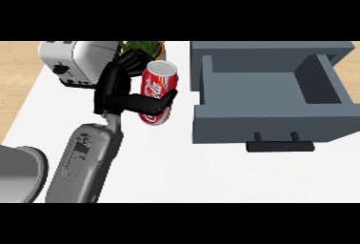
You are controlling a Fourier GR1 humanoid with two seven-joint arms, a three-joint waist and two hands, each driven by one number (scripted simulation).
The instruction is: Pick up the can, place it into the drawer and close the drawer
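The left hand (pixel 112 90) is gripping the can (pixel 158 90), fingers curling behind it and the thumb crossing its front, so it is clamping right around the red body. The can is sitting out over the counter (pixel 211 176), just in front of the toaster (pixel 70 62) and the plant (pixel 144 47), and I'm not able to say whether its base is clear of the surface. Its long axis is running up and down the view, silver top leaning away from the robot and slightly to the right.

Here's what matters: the drawer (pixel 260 128) is standing open directly to the can's right, and its left wall is sitting between the can and the hollow. The can is outside that wall, just beside it. So I'm reading this as the carry stage, pickup looking done, placing not yet done. The hand is looking at a rightward sweep, high enough to clear the wall, before lowering inside. The handle (pixel 280 145) is waiting at the front for the closing push. The right hand isn't showing anywhere.
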